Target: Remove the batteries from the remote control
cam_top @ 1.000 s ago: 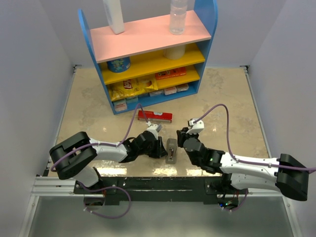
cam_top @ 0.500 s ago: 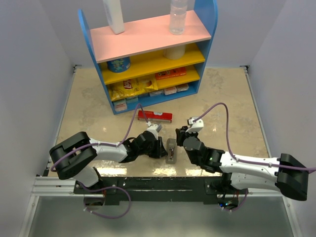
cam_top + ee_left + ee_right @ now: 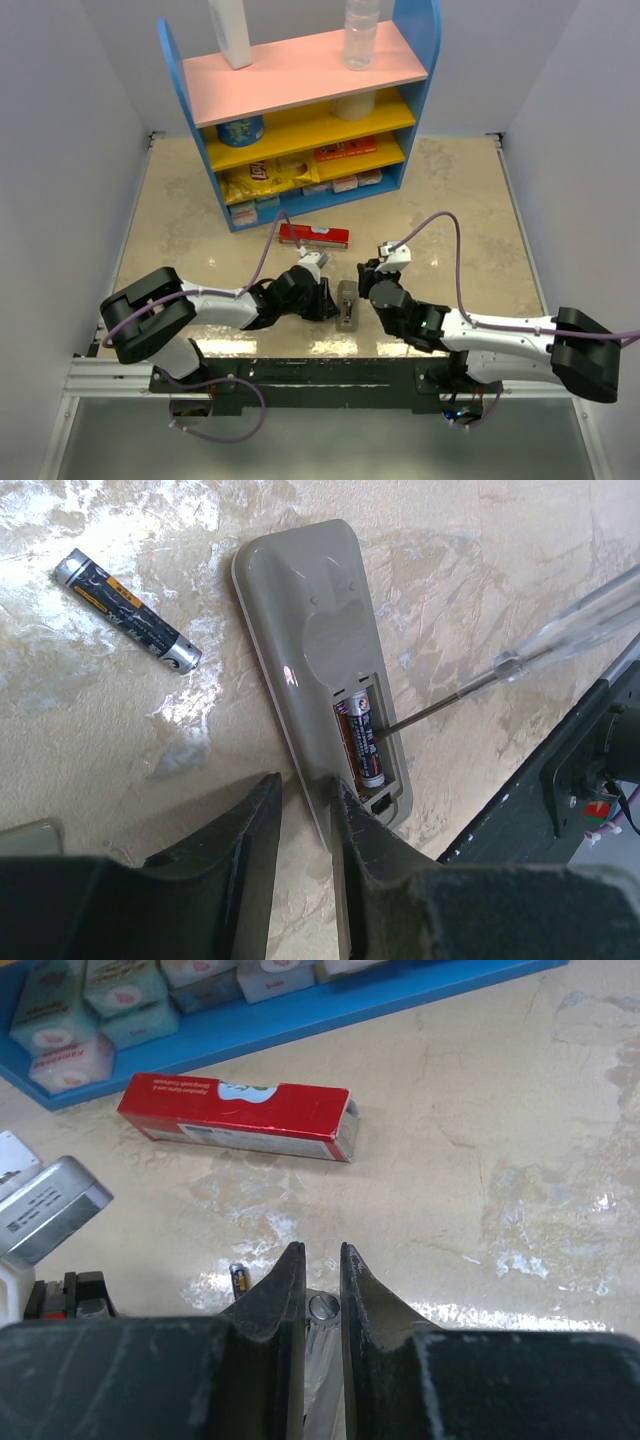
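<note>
The left end effector is reaching in low over the near part of the worktop. Its 2 fingers are standing only a narrow gap apart, and one is resting against the long near-left edge of the remote control. The remote control is lying face down between the 2 arms, just in front of their bases, with its battery cover off and the compartment showing. 1 seated battery is sitting in the compartment, and a reddish-brown strip is showing to its left.

The right end effector is coming in from the other side, its fingers nearly closed and clamping the clear handle of a screwdriver. The thin metal shaft is slanting down into the compartment, and its tip is touching the seated battery.

1 loose battery is lying on the worktop near the remote control's far end, apart from it and angled across it.

Farther back, a red box is lying flat on the worktop, well apart from the remote control. Behind it, a blue shelf unit is standing with yellow shelves and a pink top. A white bottle and a clear bottle are standing on the top, and snack bags are lying on a lower shelf.
</note>
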You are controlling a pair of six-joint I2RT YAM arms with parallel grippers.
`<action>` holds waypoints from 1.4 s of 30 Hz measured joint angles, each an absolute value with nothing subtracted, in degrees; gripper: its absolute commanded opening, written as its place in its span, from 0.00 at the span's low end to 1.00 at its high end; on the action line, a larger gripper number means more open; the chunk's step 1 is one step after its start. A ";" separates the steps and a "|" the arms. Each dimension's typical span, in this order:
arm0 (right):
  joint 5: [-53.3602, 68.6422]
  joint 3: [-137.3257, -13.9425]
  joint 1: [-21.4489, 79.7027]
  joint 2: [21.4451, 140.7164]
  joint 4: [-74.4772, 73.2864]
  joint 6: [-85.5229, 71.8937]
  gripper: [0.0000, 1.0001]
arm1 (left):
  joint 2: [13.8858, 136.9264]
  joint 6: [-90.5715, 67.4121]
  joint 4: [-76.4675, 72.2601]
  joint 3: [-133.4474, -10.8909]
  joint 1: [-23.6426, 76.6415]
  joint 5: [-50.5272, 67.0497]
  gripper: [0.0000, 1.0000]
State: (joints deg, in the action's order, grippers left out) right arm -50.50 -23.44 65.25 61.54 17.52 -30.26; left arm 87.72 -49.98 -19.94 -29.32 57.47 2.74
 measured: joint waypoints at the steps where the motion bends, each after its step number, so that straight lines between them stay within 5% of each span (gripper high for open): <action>1: -50.65 -22.61 65.25 61.56 18.37 -30.61 0.00 | 87.72 -49.98 -19.94 -29.32 57.47 2.74 0.31; 16: -57.84 -5.87 65.28 52.23 27.03 -52.80 0.00 | 88.18 -50.43 -21.54 -28.82 57.45 2.72 0.31; 30: -63.61 -7.81 65.39 59.86 21.34 -71.53 0.00 | 88.31 -51.55 -22.50 -28.47 57.95 2.04 0.31; 42: -64.79 -12.49 65.36 60.71 17.43 -70.87 0.00 | 88.29 -51.90 -23.07 -28.14 58.28 1.30 0.31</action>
State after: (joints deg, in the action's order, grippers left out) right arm -64.79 -12.49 65.36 60.71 17.43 -70.87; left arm 88.29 -51.90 -23.07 -28.14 58.28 1.30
